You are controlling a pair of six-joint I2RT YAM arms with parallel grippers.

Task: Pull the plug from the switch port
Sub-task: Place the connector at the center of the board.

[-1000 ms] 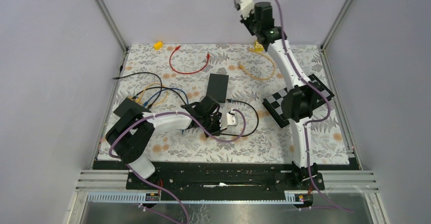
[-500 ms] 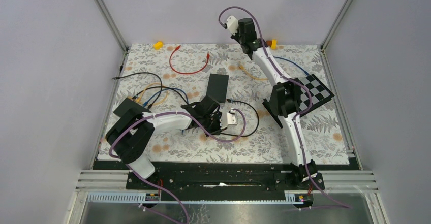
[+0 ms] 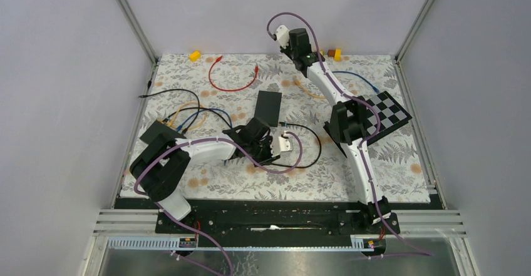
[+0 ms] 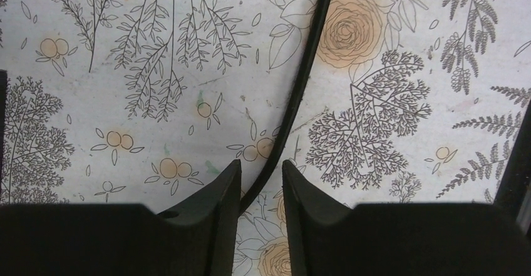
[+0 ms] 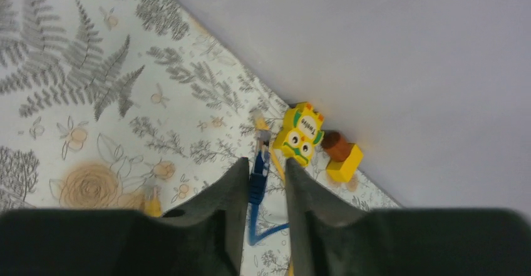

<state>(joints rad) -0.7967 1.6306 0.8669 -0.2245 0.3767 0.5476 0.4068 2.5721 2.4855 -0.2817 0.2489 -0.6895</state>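
Note:
A flat black box [image 3: 269,106] lies mid-table. A black cable [image 3: 311,144] leaves its near right corner and loops toward my left gripper [image 3: 273,154]. In the left wrist view that black cable [image 4: 300,82] runs over the floral mat and passes between my left gripper's [image 4: 262,166] tips, which stand slightly apart and do not pinch it. My right gripper [image 3: 297,44] hangs high at the back edge. Seen from the right wrist, the right gripper [image 5: 265,163] is narrowly open around a blue plug [image 5: 258,173] above the mat. Which port holds a plug is hidden.
Orange, blue and black cables [image 3: 188,116] gather by the left arm's shoulder. A red cable [image 3: 228,76], an orange cable [image 3: 313,88], a checkerboard [image 3: 382,113], a yellow owl toy [image 5: 300,133] and a yellow block [image 3: 337,54] lie around. Walls close the back and sides.
My right arm has swung left along the back edge and dropped a good way, uncovering the blue cable and yellow block. The left arm has hardly moved.

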